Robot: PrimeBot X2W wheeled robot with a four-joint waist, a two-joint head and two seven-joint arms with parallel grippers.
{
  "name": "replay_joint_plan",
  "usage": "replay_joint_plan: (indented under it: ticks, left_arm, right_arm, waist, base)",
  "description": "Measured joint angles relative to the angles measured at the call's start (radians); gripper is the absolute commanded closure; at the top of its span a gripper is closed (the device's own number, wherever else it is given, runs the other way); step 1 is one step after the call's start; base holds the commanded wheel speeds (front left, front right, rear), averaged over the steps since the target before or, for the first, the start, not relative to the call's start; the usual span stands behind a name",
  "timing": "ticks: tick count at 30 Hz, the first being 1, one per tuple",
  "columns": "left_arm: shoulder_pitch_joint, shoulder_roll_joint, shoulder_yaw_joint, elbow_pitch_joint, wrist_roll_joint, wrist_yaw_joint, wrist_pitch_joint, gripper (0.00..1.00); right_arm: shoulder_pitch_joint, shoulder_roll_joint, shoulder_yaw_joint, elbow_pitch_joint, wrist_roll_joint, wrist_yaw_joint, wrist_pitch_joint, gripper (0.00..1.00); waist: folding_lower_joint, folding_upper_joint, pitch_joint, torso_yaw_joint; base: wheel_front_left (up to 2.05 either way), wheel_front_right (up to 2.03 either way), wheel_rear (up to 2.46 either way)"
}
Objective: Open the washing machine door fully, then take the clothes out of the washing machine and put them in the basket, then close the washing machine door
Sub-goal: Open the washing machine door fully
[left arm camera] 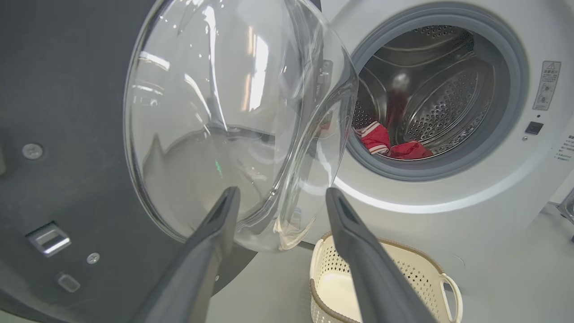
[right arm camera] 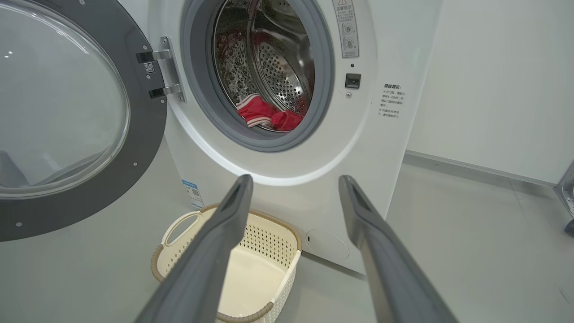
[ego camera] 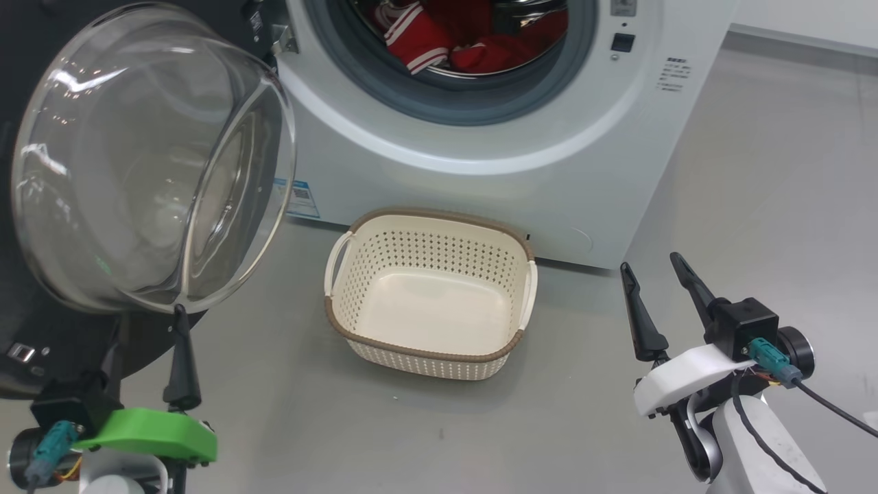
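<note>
Red clothes lie inside the washing machine, its door swung open (basket empty below); left claw and right claw both spread wide.

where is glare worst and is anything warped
Head view: white glare streaks across the washing machine door glass. Left wrist view: tall light reflections on that glass; the clothes smear red through its edge. Right wrist view: little glare, but the washing machine leans and stretches.
</note>
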Motion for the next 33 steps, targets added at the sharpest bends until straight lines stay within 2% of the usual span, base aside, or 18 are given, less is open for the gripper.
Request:
replay_joint_plan:
  ticks: [11,33]
  left_arm:
    - [0.046,-0.012,-0.068,-0.049,0.001,-0.043,0.015,0.0]
    - [0.074,-0.001,-0.08,-0.065,0.029,-0.016,0.086,0.0]
  right_arm:
    - [0.023,0.003,0.023,-0.01,0.007,-0.001,0.0,0.0]
    - [0.066,0.007,0.047,-0.048,0.038,-0.012,0.0,0.0]
  waist:
    - [0.0,0.0,-0.027,-0.095]
    - [0.0,0.0,-0.063,-0.316]
  base:
    - [0.0,0.0,0.0]
    - [0.0,0.0,0.0]
